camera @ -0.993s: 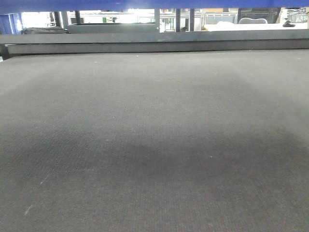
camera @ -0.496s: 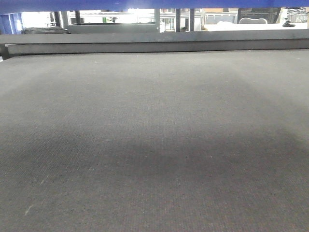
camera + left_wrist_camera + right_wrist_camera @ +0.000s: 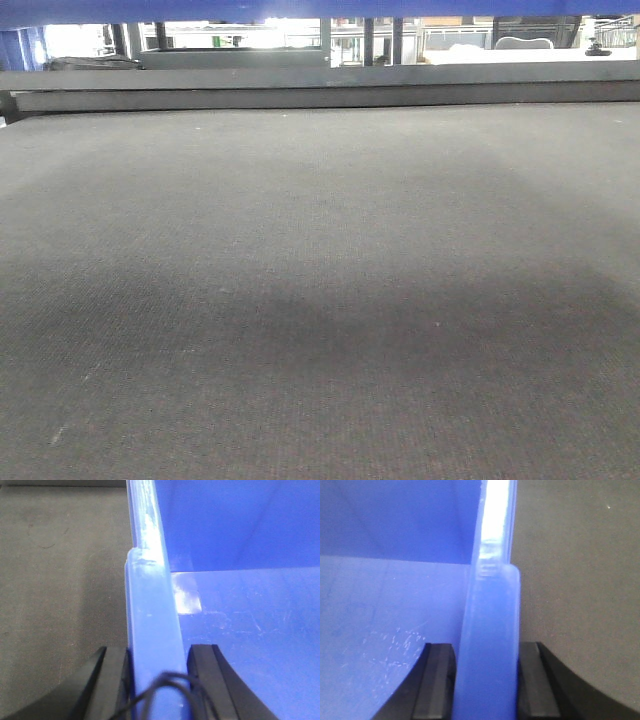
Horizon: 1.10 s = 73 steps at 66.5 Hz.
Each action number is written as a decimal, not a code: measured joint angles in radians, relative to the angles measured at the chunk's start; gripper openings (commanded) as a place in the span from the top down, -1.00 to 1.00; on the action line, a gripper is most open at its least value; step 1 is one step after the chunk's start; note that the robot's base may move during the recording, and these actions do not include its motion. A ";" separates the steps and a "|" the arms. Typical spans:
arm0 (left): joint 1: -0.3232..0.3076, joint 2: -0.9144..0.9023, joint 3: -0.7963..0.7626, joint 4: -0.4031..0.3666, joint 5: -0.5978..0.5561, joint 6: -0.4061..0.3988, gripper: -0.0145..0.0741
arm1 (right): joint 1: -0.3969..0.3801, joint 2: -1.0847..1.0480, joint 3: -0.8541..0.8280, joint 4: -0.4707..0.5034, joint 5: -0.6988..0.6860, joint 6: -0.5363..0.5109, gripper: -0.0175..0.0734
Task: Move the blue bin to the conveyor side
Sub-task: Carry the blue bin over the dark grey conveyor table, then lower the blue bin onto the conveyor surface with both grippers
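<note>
The blue bin fills both wrist views; in the front view only a blue strip shows along the top edge. My left gripper is shut on the bin's thick left rim, one black finger outside and one inside. My right gripper is shut on the bin's right rim the same way, with the bin's inside to its left. The conveyor, a dark grey woven belt, lies below and shows beside each rim in the left wrist view and the right wrist view.
A dark metal rail runs along the belt's far edge. Behind it are posts, windows and bright background clutter. A soft shadow lies across the near half of the belt.
The shadow on the belt has stayed practically the same. The blue strip at the top edge stays nearly where it was.
</note>
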State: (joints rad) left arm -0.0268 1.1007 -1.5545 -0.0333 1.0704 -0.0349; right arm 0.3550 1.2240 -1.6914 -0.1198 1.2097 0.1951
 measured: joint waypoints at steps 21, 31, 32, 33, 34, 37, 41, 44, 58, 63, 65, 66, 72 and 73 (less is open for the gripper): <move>0.000 0.000 0.000 0.000 -0.007 0.000 0.66 | 0.000 0.000 0.000 0.000 0.000 0.000 0.78; 0.000 0.000 0.000 0.000 -0.014 0.001 0.66 | 0.000 0.000 0.000 0.000 0.000 0.000 0.78; 0.000 0.000 0.000 0.000 -0.014 0.001 0.66 | 0.000 0.000 0.000 0.000 0.000 0.000 0.78; 0.000 0.002 0.000 0.000 -0.016 0.001 0.66 | 0.000 0.000 0.000 0.000 0.000 0.000 0.78; 0.000 0.002 0.000 0.000 -0.018 0.001 0.66 | 0.000 0.000 0.000 0.000 0.000 0.000 0.78; 0.000 0.004 0.000 0.000 -0.030 0.001 0.66 | 0.000 0.000 0.000 0.000 -0.004 0.000 0.78; 0.000 0.018 0.000 0.000 -0.051 0.001 0.66 | 0.000 0.004 0.000 0.000 -0.015 0.002 0.78; 0.000 0.035 0.000 0.000 -0.067 0.002 0.66 | 0.000 0.011 0.000 -0.005 -0.034 0.004 0.78; 0.000 0.165 -0.038 0.014 -0.089 0.008 0.66 | 0.000 0.093 0.000 -0.044 -0.128 0.004 0.78; 0.000 0.222 -0.044 0.024 -0.096 0.008 0.66 | -0.002 0.142 0.000 -0.051 -0.145 0.004 0.78; 0.000 0.242 -0.046 0.026 -0.098 0.008 0.66 | -0.002 0.157 0.000 -0.053 -0.149 0.004 0.78; 0.000 0.253 -0.046 0.028 -0.098 0.008 0.66 | -0.002 0.172 0.000 -0.053 -0.152 0.004 0.78; 0.000 0.318 -0.048 0.033 -0.100 0.010 0.66 | -0.004 0.241 0.000 -0.059 -0.159 0.004 0.78; 0.000 0.329 -0.048 0.033 -0.103 0.010 0.66 | -0.004 0.251 0.000 -0.061 -0.159 0.004 0.78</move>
State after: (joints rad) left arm -0.0268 1.4294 -1.6022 0.0000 0.9678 -0.0245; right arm 0.3511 1.4755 -1.6914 -0.1804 1.0511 0.1991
